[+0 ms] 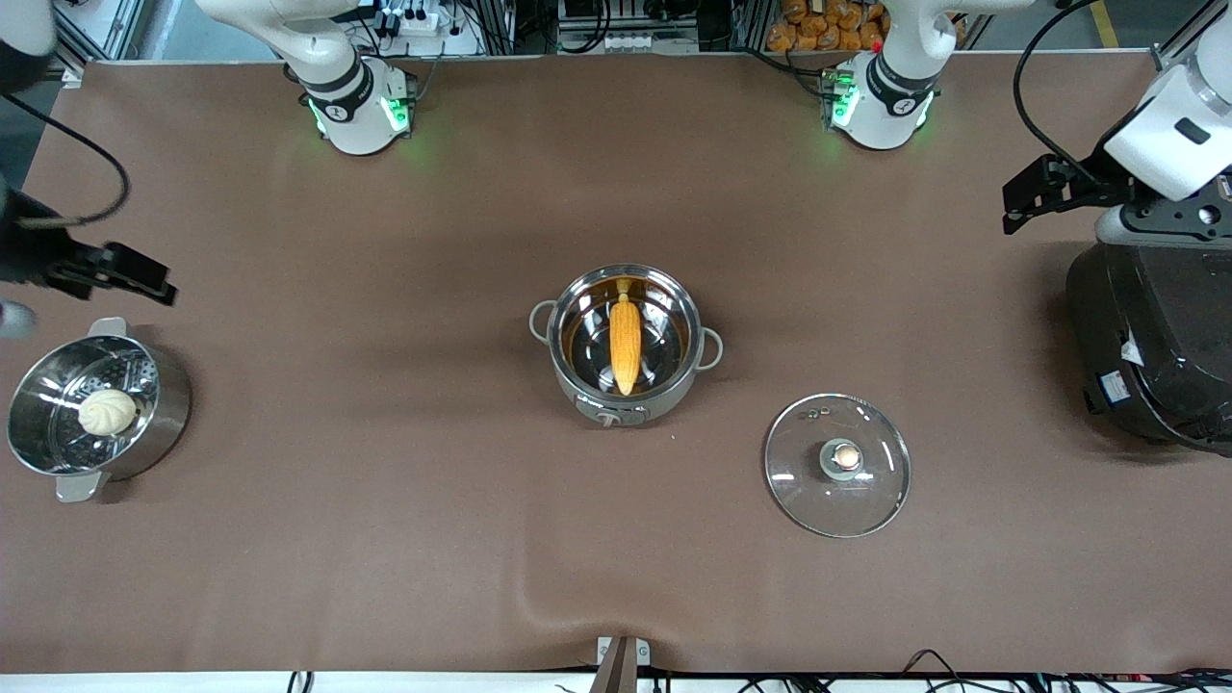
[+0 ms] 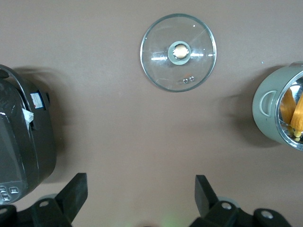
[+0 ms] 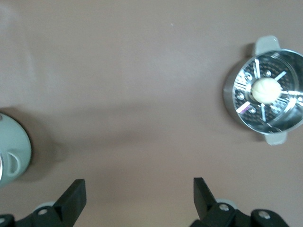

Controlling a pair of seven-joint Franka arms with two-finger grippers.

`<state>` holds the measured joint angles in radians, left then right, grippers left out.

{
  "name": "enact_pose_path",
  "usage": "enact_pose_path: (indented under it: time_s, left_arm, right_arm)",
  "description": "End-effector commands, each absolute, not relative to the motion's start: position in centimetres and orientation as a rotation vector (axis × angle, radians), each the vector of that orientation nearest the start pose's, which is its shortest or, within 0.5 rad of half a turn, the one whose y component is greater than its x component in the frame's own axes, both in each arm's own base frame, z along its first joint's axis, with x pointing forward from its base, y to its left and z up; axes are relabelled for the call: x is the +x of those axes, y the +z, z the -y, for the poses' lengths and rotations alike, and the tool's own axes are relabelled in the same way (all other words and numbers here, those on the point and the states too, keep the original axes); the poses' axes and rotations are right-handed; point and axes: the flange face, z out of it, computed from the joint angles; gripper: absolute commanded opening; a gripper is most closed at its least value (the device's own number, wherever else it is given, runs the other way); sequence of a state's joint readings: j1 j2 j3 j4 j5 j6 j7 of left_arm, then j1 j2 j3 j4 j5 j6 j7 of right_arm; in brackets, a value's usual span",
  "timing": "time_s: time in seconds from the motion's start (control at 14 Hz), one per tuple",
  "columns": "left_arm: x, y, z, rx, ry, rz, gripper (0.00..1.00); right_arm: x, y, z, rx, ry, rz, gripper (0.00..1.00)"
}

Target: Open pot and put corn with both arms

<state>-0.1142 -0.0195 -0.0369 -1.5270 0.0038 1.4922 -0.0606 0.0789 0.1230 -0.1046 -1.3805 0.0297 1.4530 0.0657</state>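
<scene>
Lying lengthwise in the open pot, the corn points toward the front camera; the lid rests beside the pot. Left gripper hangs, fingers apart, over the table near the rice cooker, right gripper likewise near the steamer, both well away from the pot.

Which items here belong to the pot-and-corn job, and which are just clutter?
Job items:
- pot, open
- corn, lying in the pot
- glass lid, on the table beside the pot
- left claw and right claw, both open, empty

Clutter:
- steamer pot holding a white bun
- black rice cooker
</scene>
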Motion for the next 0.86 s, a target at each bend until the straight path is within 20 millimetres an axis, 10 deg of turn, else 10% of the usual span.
enact_pose_path:
  time_s: [0.0,0.79]
  left_arm:
    - [53.7,65.3,7.7,-3.158,0.040,-0.144,1.00]
    - [53.7,65.3,7.3,-3.161,0.040,-0.139,1.00]
  right_arm:
    - [55.3,65.6,1.3,-3.138,0.098,-0.119,1.00]
    - [54.3,66.2,2.9,-3.152,0.090,-0.077,1.00]
